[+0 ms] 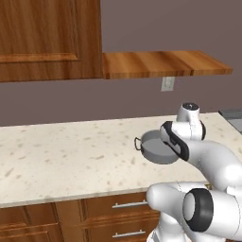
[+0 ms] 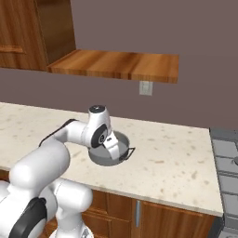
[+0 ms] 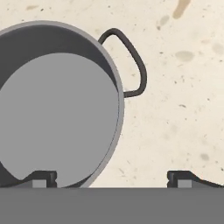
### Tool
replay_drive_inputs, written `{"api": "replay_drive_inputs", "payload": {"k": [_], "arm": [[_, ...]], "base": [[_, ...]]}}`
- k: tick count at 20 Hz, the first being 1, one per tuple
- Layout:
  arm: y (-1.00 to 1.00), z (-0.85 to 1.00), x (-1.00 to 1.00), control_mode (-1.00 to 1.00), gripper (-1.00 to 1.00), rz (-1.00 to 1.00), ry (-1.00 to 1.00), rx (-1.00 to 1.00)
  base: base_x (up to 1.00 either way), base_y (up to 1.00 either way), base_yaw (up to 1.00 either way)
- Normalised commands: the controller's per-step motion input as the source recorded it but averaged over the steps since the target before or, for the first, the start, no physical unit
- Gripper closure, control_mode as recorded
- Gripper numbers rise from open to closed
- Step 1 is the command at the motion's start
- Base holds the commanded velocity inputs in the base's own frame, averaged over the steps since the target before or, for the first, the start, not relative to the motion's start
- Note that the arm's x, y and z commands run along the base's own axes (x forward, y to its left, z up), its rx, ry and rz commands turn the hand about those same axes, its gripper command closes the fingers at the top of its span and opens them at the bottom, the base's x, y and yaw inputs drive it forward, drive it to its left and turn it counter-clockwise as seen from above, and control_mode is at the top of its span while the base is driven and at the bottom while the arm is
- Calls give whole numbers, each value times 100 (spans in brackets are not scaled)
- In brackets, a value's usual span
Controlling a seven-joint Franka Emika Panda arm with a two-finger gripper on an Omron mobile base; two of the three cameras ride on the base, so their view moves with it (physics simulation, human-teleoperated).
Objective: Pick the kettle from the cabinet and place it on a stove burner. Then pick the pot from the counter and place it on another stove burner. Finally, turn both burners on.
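The wide grey pot point(image 1: 156, 149) point(image 2: 108, 155) stands on the beige speckled counter point(image 1: 66, 156) point(image 2: 172, 162). My gripper point(image 2: 113, 149) hangs just above it, pointing down. In the hand view the gripper point(image 3: 113, 178) is open and holds nothing. One fingertip point(image 3: 43, 177) is over the pot's point(image 3: 57, 113) inside, the other over bare counter, with the rim between them. A dark loop handle point(image 3: 131, 61) sticks out from the pot's side. The brown wall cabinet point(image 1: 47, 38) with its open shelf board point(image 1: 160, 64) point(image 2: 116, 65) hangs above. The kettle is out of view.
The grey stove point(image 2: 225, 158) point(image 1: 231, 116) adjoins the counter at the right. A wall socket point(image 1: 167, 83) point(image 2: 145, 88) sits under the shelf. Brown drawers with steel handles point(image 1: 127, 204) run below the counter's front edge.
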Motion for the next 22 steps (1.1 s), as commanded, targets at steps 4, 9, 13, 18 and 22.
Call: {"api": "replay_drive_inputs", "payload": {"k": [4, 9, 13, 18, 22], "arm": [[-11, -23, 26, -100, -100, 0, 0, 0], [-12, -25, 22, -100, -100, 0, 0, 0], [-10, -23, 1, -100, -100, 0, 0, 0], [-3, -23, 0, -100, -100, -1, 0, 0], [-1, -31, 4, -100, -100, -1, 0, 0]], "base": [[0, 0, 0], [0, 0, 0], [0, 0, 0], [0, 0, 0], [0, 0, 0]]}}
